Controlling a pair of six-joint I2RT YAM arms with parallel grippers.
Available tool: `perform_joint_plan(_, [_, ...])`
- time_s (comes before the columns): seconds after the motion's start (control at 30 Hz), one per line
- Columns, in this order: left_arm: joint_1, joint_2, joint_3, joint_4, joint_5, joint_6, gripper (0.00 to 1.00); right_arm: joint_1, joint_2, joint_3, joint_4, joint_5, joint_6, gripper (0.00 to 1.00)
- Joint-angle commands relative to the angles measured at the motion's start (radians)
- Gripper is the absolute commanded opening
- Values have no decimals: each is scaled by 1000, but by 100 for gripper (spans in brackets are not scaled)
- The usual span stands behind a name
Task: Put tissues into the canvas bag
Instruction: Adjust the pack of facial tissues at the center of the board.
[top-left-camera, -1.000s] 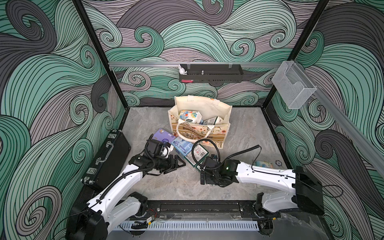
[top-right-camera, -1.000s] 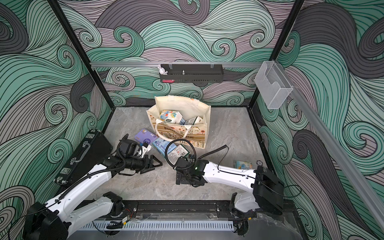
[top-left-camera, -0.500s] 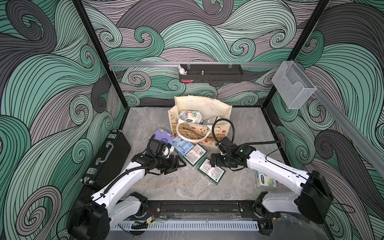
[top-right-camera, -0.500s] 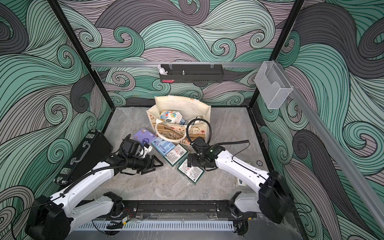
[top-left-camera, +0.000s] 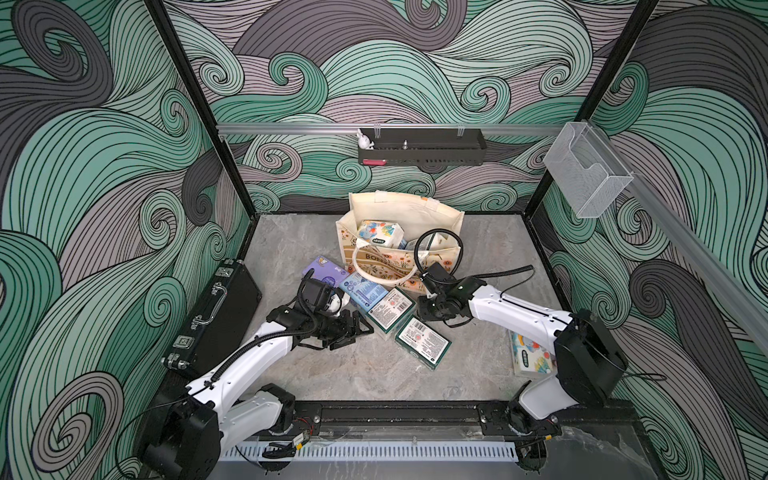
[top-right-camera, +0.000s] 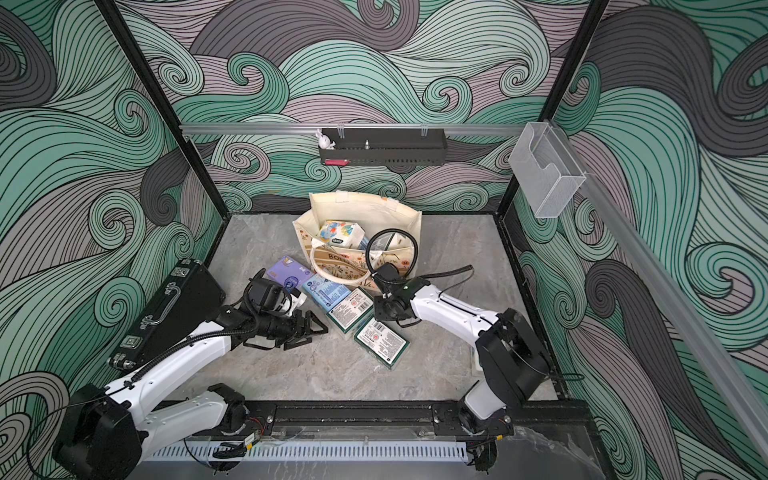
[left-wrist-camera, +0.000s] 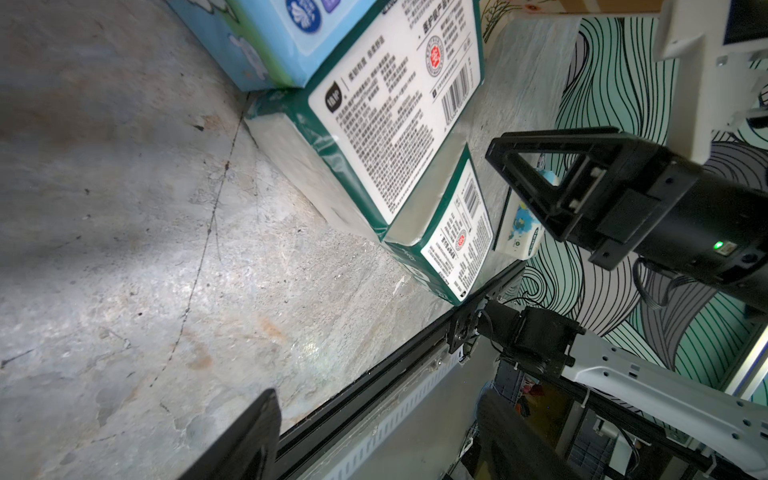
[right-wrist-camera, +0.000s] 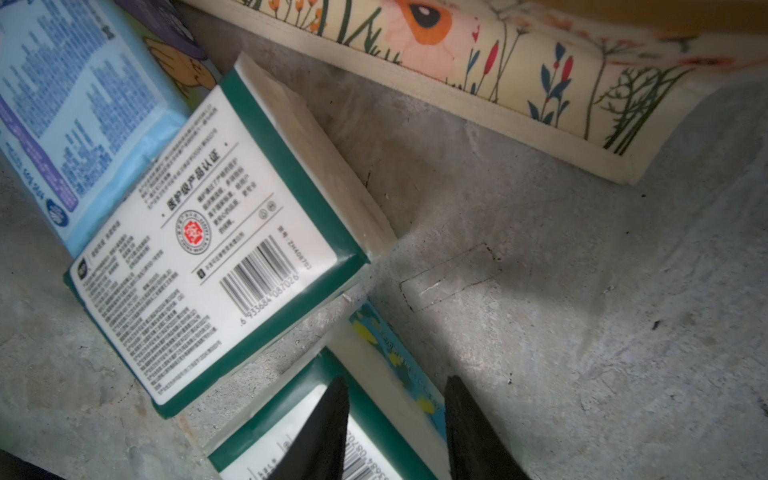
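Note:
The canvas bag (top-left-camera: 415, 216) (top-right-camera: 374, 212) stands open at the back with an elephant-print tissue pack (top-left-camera: 380, 233) inside. In front of it lie a purple pack (top-left-camera: 324, 270), a light blue pack (top-left-camera: 363, 291) and two green-white packs (top-left-camera: 390, 309) (top-left-camera: 423, 344). My right gripper (top-left-camera: 424, 313) (right-wrist-camera: 397, 380) hovers over the far edge of the nearer green-white pack (right-wrist-camera: 374, 424). Its jaws are narrowed but apart and hold nothing. My left gripper (top-left-camera: 353, 330) (left-wrist-camera: 374, 436) stands wide open just left of the packs, low over the floor.
A black hard case (top-left-camera: 224, 307) leans at the left wall. Another elephant-print pack (top-left-camera: 530, 359) lies by the right arm's base. A black shelf (top-left-camera: 422, 147) and a clear holder (top-left-camera: 586, 174) hang on the walls. The bag's white handle (top-left-camera: 374, 278) droops toward the packs.
My right arm swung from the front middle up toward the bag's front, uncovering the nearer green-white pack, and its jaws have narrowed. My left arm has barely moved.

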Motion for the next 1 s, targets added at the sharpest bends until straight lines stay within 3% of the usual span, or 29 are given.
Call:
perform_joint_plan(0.0, [-7,13,17,10,-12,-7,77,-1,41,0,27,-44,-32,39])
perform_joint_plan(0.2, [-8,18,17,10,-13,-3,77,17,13,-85,160,-215,8,42])
perform_joint_plan(0.6, [-41,22,6,37,-18,-27,76,156,-139,-101,143,-309,63,55])
perform_joint_plan(0.77, [-101,30,1,66,-46,-60,74,109,-326,-132,3,-205,32,74])
perform_joint_plan(0.97, [-190,97,18,139,-80,-107,72,-53,-545,-241,-146,-144,49,78])
